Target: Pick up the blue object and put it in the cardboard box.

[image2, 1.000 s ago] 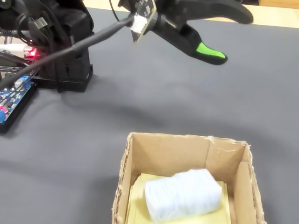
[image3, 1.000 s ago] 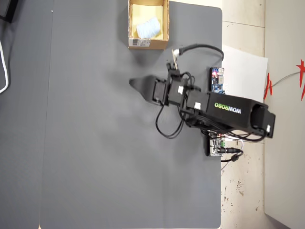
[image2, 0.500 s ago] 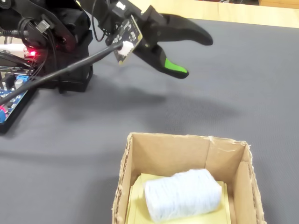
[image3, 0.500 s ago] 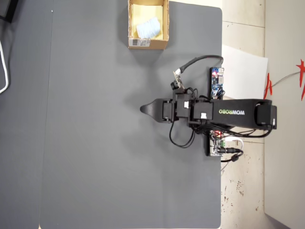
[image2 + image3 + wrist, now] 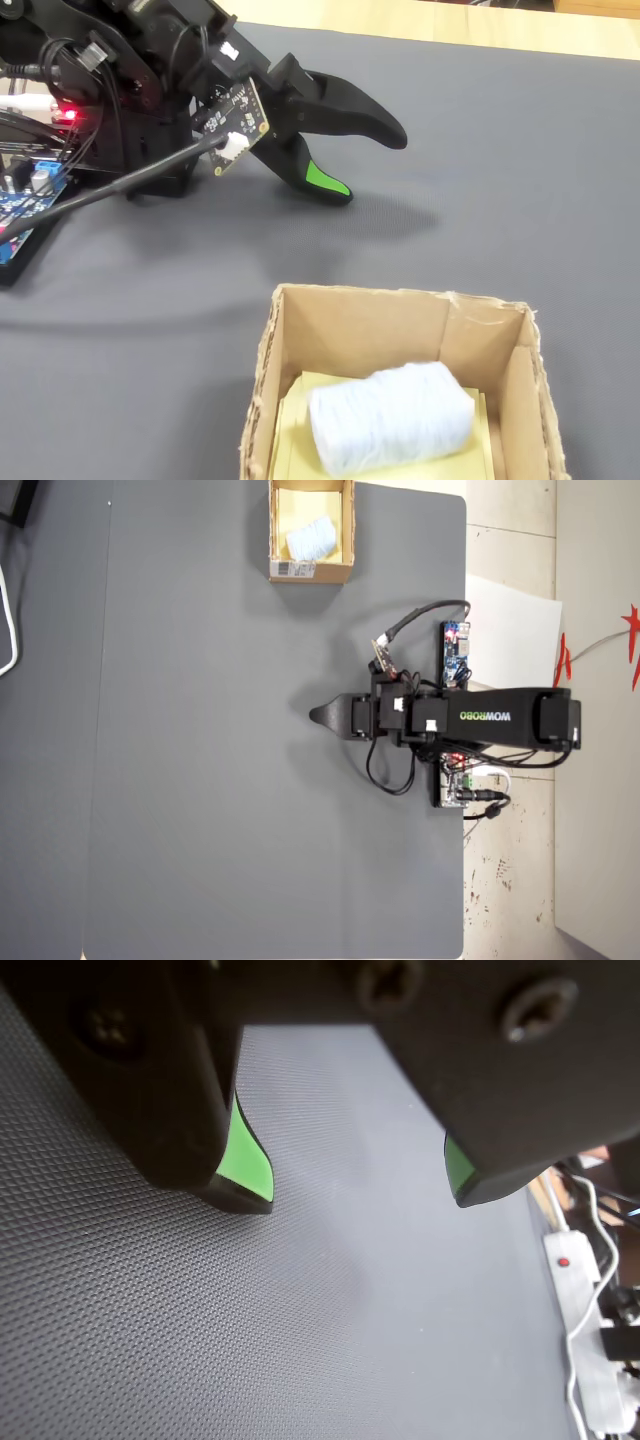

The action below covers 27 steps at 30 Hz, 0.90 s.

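Note:
The blue object [image 5: 390, 415], a pale, cylindrical roll of yarn, lies inside the cardboard box [image 5: 360, 325] at the bottom of the fixed view. From overhead, the blue object [image 5: 311, 538] rests in the box [image 5: 346, 530] at the top edge of the mat, with a white label on the box's near side. My gripper [image 5: 368, 163] is far from the box, low over the dark mat, open and empty. In the wrist view the gripper [image 5: 360, 1195] shows two black fingers with green pads [image 5: 245, 1155] spread wide, and only bare mat lies between them.
A white power strip [image 5: 585, 1340] with a red switch lies beyond the mat's right edge in the wrist view. Circuit boards and cables [image 5: 455, 655] sit by the arm base [image 5: 500, 717]. A white paper sheet [image 5: 515, 630] lies on the floor to the right.

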Tool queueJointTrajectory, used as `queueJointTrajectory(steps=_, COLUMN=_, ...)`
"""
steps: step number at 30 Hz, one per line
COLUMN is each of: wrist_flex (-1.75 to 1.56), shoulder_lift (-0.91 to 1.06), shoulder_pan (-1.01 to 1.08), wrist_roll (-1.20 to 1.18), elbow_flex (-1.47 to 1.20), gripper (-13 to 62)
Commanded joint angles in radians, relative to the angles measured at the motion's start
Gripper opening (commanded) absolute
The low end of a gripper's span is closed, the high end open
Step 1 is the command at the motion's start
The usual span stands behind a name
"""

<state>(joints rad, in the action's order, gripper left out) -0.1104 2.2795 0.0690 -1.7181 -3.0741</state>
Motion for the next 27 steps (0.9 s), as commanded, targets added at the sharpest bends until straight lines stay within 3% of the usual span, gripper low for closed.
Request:
queueJointTrajectory(steps=1, wrist_flex=-0.058, shoulder_lift=0.091, shoulder_pan=0.0, wrist_roll=-0.003, elbow_flex=-0.037, gripper=34.2)
queueJointTrajectory(steps=8, wrist_flex=0.078, shoulder_lift=0.092, shoulder_pan=0.002, wrist_roll=-0.003, elbow_flex=-0.044, gripper=34.1)
queueJointTrajectory(steps=27, wrist_flex=0.077, shoulder_lift=0.091, shoulder_pan=0.012, wrist_roll=-0.003, elbow_flex=-0.044, gripper=34.1)
